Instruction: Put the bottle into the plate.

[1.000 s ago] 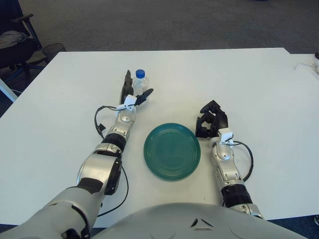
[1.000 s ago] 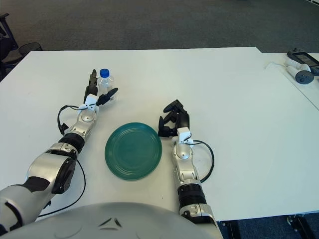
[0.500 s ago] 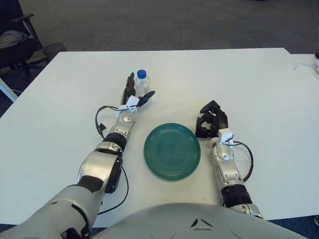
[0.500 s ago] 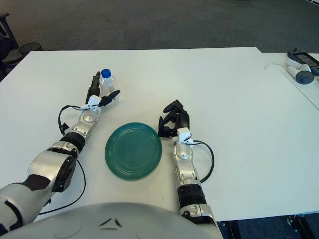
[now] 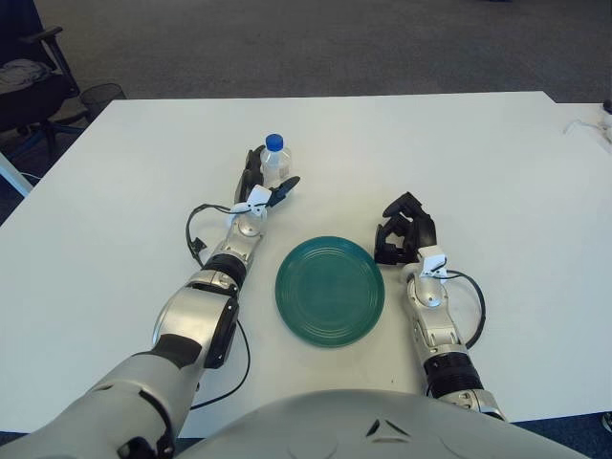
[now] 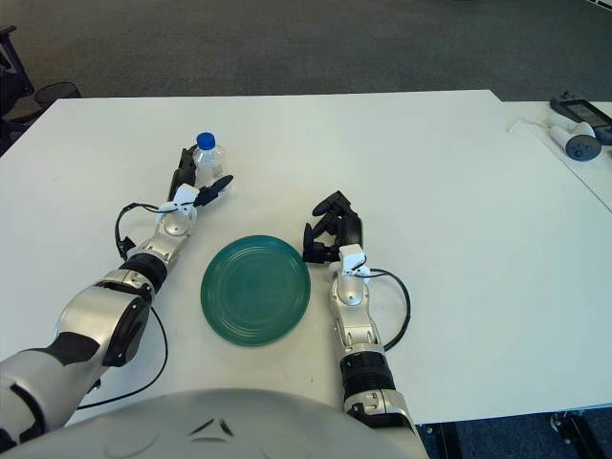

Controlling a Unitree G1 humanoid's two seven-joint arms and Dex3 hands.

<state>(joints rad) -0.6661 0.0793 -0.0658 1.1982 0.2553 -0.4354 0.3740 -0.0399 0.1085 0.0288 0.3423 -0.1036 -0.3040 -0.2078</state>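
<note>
Flanking the light, slippery clear plastic blue-capped bottle (image 5: 273, 160), best grasped mid-body, spread left hand (image 5: 260, 186) holds nothing; curled, empty right hand (image 5: 404, 229) beside round teal plate (image 5: 330, 291).

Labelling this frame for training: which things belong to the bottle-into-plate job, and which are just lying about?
Job:
- clear plastic bottle with blue cap
- round green plate
- left hand, fingers open around the bottle
- white table

Lying about:
- right hand, idle beside the plate
- grey device on the neighbouring table
</note>
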